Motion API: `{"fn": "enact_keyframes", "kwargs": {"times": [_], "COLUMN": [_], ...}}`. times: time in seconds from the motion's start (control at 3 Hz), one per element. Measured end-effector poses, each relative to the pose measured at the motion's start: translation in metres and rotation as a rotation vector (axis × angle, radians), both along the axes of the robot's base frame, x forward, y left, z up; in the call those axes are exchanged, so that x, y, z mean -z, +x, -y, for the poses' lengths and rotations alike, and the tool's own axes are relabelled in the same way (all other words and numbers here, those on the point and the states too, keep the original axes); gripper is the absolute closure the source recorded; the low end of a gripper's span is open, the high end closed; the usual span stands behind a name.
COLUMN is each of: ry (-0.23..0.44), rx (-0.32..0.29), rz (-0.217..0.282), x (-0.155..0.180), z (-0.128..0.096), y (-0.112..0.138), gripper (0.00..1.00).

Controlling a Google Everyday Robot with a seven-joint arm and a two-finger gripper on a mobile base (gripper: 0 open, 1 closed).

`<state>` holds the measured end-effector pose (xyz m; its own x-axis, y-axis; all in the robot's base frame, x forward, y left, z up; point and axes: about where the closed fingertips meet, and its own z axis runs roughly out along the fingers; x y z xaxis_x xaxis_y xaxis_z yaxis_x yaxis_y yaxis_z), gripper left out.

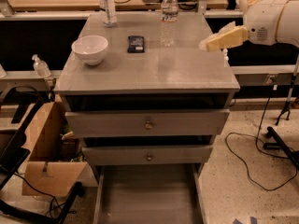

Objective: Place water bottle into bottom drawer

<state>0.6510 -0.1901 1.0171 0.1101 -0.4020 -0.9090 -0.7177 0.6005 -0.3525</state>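
The water bottle (169,17) is clear with a white cap and a narrow dark label band. It stands upright at the back of the grey cabinet top (154,69), right of centre. My gripper (209,43) is pale yellow on a white arm. It hovers over the right edge of the cabinet top, to the right of the bottle and a little nearer the front, apart from it and holding nothing. The bottom drawer (147,195) is pulled out at the foot of the cabinet, and its plank floor is bare.
A second clear bottle with a wider pale label (107,3) stands at the back left. A white bowl (90,49) and a small dark flat object (136,43) lie on the top. A cardboard box (44,157) sits on the floor at the left. Cables (252,167) run on the right.
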Motion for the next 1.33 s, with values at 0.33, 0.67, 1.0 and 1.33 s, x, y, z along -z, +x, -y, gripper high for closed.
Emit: {"fn": "enact_keyframes", "kwargs": {"times": [0.33, 0.67, 1.0, 1.33], "ry": [0.013, 0.079, 0.181, 0.383], "rx": [0.009, 0.083, 0.157, 0.135], "rz": [-0.006, -0.003, -0.018, -0.053], "x": [0.000, -0.007, -0.007, -0.001], "z": [-0.003, -0.005, -0.009, -0.031], "y": [0.003, 0.044, 0.107, 0.181], "gripper": [0.00, 0.00, 0.00, 0.00]}}
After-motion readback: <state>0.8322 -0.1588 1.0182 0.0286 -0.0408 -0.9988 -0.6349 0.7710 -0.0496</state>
